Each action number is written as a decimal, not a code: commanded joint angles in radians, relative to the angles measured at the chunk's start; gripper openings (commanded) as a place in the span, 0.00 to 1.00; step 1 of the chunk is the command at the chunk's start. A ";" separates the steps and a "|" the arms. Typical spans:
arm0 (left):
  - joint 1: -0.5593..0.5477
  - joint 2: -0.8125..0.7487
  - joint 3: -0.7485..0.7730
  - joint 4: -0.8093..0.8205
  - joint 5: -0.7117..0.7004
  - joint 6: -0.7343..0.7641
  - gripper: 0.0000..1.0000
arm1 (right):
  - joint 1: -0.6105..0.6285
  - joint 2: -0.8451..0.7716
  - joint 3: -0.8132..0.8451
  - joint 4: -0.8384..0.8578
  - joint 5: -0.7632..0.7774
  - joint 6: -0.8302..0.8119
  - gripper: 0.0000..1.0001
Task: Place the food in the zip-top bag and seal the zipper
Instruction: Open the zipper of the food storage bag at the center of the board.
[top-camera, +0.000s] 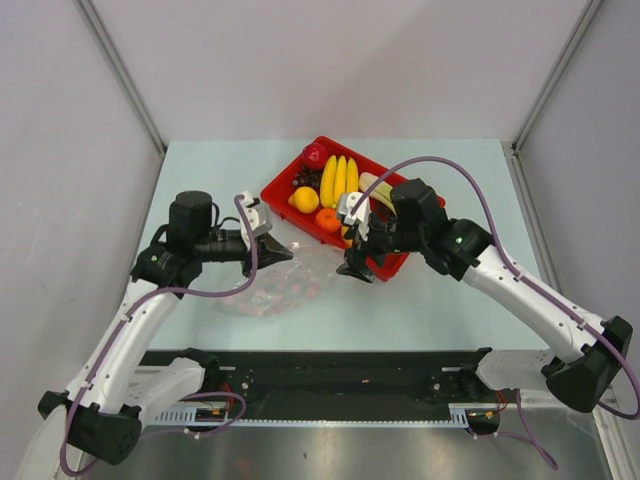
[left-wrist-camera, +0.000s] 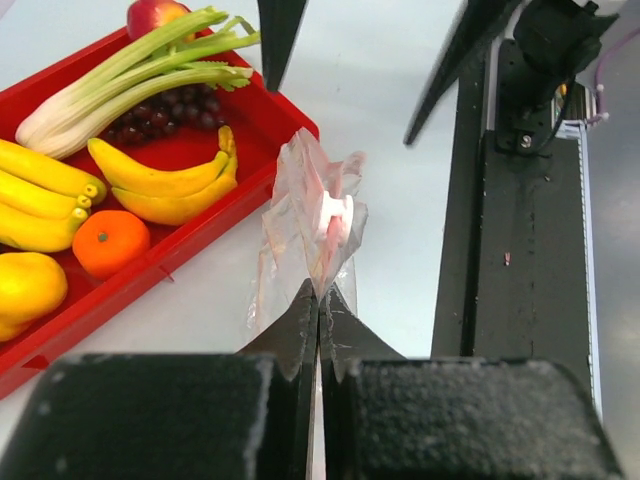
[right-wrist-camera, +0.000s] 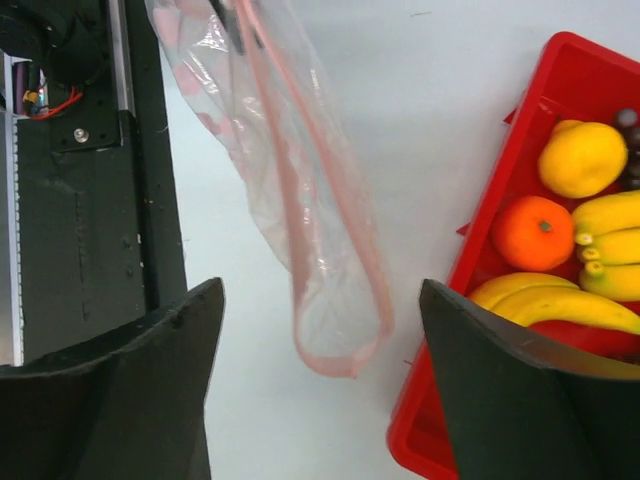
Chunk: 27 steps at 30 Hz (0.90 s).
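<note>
Zip-top bag (top-camera: 285, 287) hangs from left claw above table (top-camera: 450, 300), just beside red tray (top-camera: 268, 190); food (top-camera: 335, 185) all in tray. Left claw (left-wrist-camera: 318, 300) clenched on bag edge. Right claw (right-wrist-camera: 320, 295) spread wide over the mouth, holding nothing. Film looks light, floppy and slick, so I'd pinch the stiffer zipper (right-wrist-camera: 290, 190) lip, not the film.

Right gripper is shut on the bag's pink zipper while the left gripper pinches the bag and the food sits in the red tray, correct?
Not quite: the right gripper is open, clamping nothing, as the right wrist view shows. The left gripper does pinch the zip-top bag, and the food sits in the red tray.
</note>
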 joint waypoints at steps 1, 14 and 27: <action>0.005 -0.001 0.043 -0.058 0.080 0.092 0.00 | -0.037 -0.014 0.058 -0.052 -0.012 -0.031 0.77; 0.005 0.013 0.052 -0.046 0.080 0.066 0.00 | 0.000 -0.002 -0.015 0.052 -0.013 -0.080 0.67; 0.005 0.024 0.048 -0.009 -0.003 -0.074 0.00 | 0.056 0.098 0.036 0.132 0.097 0.016 0.00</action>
